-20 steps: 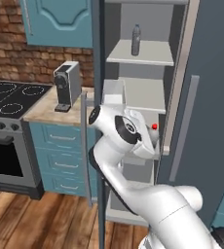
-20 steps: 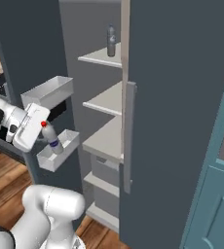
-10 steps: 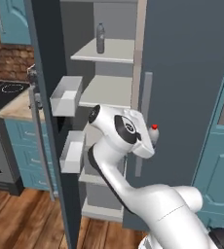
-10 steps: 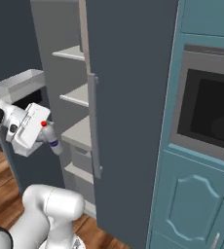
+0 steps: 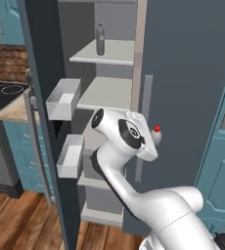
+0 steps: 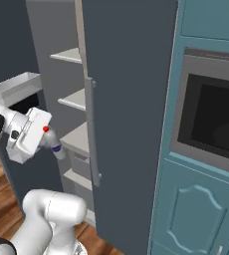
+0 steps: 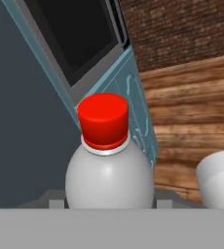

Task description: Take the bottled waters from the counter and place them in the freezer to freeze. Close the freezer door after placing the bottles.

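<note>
Taking the freezer [image 5: 104, 93] as the landmark and reading from its left: the black stovetop [image 5: 2, 92] and a corner of the beige surface [image 5: 14, 110] sit left of it, partly hidden by the open freezer door [image 5: 43, 122], which swings out toward the camera with two white bins [image 5: 65, 97] on its inner face. Inside the freezer, the grey-blue bottle [image 5: 100, 39] stands upright on the upper shelf [image 5: 107, 52]. In front of the freezer's middle shelves, at about the height of the plain neighbouring door's handle [image 5: 145, 127], the tool [image 5: 151, 141] is clamped around the red-capped bottle [image 5: 156, 135], whose cap [image 7: 104, 119] points up and back toward the wrist; the hand view shows its white shoulder rising between the tips. In the right base view the bottle [image 6: 52, 143] tilts away from the shelves. Right of the freezer stands a teal cabinet [image 6: 206, 189] holding a dark built-in oven [image 6: 213, 122].
</note>
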Available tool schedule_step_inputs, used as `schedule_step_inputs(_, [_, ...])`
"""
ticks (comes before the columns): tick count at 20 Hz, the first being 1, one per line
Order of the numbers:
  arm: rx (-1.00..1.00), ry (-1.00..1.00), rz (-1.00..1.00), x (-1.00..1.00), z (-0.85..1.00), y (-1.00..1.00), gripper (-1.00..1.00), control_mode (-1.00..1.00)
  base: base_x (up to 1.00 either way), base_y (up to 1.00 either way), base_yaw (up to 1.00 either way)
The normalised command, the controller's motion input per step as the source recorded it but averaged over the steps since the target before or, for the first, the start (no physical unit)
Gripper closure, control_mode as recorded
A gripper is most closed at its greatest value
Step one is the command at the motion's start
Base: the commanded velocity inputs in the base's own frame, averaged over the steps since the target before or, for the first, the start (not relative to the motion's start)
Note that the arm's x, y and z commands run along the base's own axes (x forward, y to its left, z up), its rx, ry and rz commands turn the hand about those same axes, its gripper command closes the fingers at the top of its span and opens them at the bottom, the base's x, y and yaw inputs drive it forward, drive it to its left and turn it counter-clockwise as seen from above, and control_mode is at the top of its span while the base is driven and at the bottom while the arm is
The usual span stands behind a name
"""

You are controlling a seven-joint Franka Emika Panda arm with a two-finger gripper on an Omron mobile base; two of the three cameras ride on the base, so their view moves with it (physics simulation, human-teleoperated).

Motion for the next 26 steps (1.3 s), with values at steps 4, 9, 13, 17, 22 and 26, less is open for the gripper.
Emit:
schedule_step_inputs(4, [0.00, 0.00, 0.00, 0.00, 0.00, 0.00, 1.00, 1.00, 0.51, 0.14, 0.03])
schedule_step_inputs(9, [0.00, 0.00, 0.00, 0.00, 0.00, 0.00, 1.00, 1.00, 0.40, 0.28, 0.03])
schedule_step_inputs(13, [0.00, 0.00, 0.00, 0.00, 0.00, 0.00, 1.00, 1.00, 0.42, 0.22, 0.02])
schedule_step_inputs(17, [0.00, 0.00, 0.00, 0.00, 0.00, 0.00, 1.00, 1.00, 0.66, 0.00, 0.00])
schedule_step_inputs(22, [0.00, 0.00, 0.00, 0.00, 0.00, 0.00, 1.00, 1.00, 0.76, -0.10, 0.03])
schedule_step_inputs(26, [0.00, 0.00, 0.00, 0.00, 0.00, 0.00, 1.00, 1.00, 0.68, 0.21, 0.07])
